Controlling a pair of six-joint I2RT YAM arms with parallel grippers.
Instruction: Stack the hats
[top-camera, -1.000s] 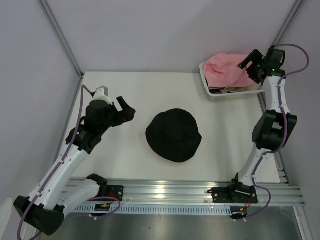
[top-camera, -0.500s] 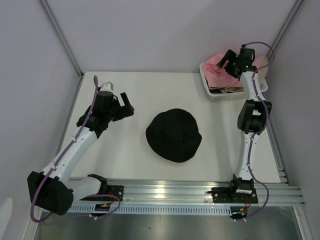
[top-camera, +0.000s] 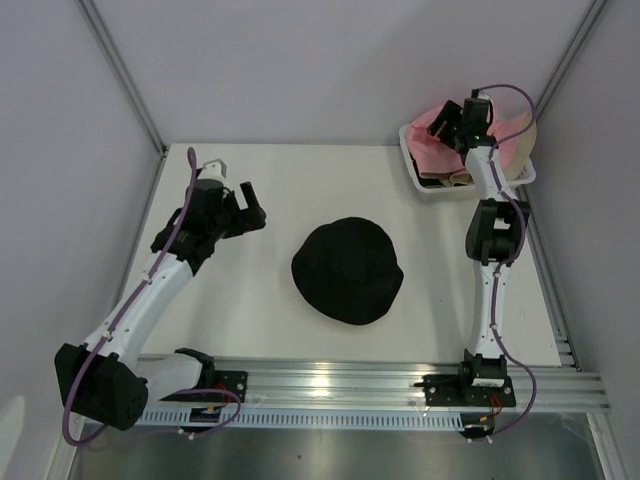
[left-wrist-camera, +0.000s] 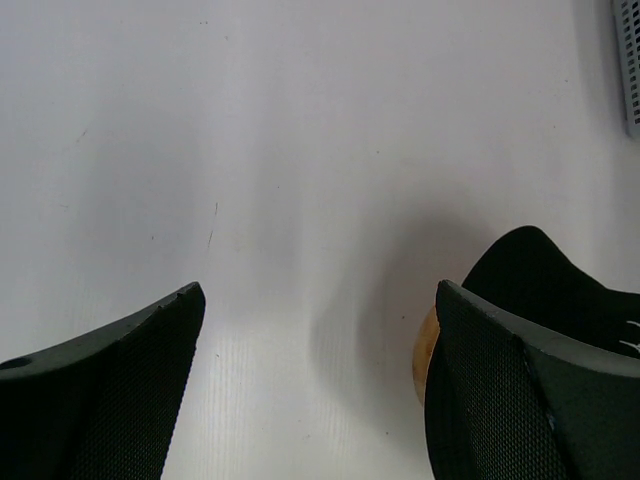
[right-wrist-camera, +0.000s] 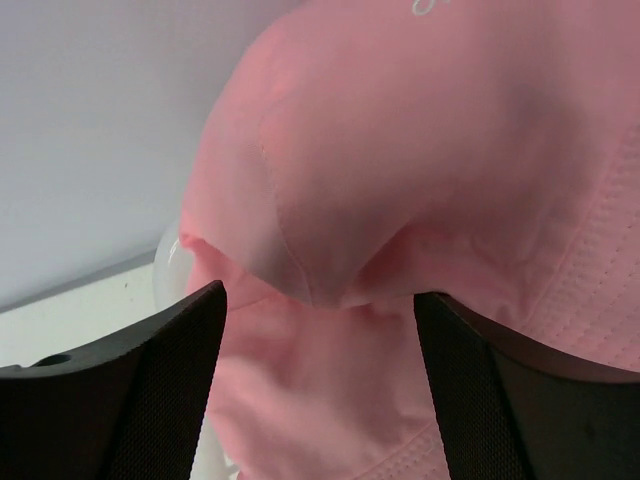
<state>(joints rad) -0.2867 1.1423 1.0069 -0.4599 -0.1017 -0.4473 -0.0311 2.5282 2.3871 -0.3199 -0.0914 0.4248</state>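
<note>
One black hat (top-camera: 348, 270) sits at the table's centre on a wooden stand, whose edge shows under the brim in the left wrist view (left-wrist-camera: 425, 352). The hat's brim also shows there (left-wrist-camera: 545, 285). My left gripper (top-camera: 250, 207) is open and empty over bare table, left of this hat (left-wrist-camera: 320, 300). A pink hat (top-camera: 432, 140) lies heaped in the white basket (top-camera: 415, 180), with a beige hat edge (top-camera: 458, 180) under it. My right gripper (top-camera: 450, 124) is open just above the pink hat (right-wrist-camera: 400, 150), its jaws (right-wrist-camera: 320, 300) astride a fold. The second black hat is hidden.
The basket stands at the back right corner, against the right wall; its rim shows in the right wrist view (right-wrist-camera: 168, 268) and its corner in the left wrist view (left-wrist-camera: 630, 60). Grey walls close the back and sides. The rail runs along the near edge (top-camera: 330, 385).
My right arm has swung left and its gripper now hangs over the pink hat in the basket. My left arm has stretched out farther from its base; its gripper stayed open.
</note>
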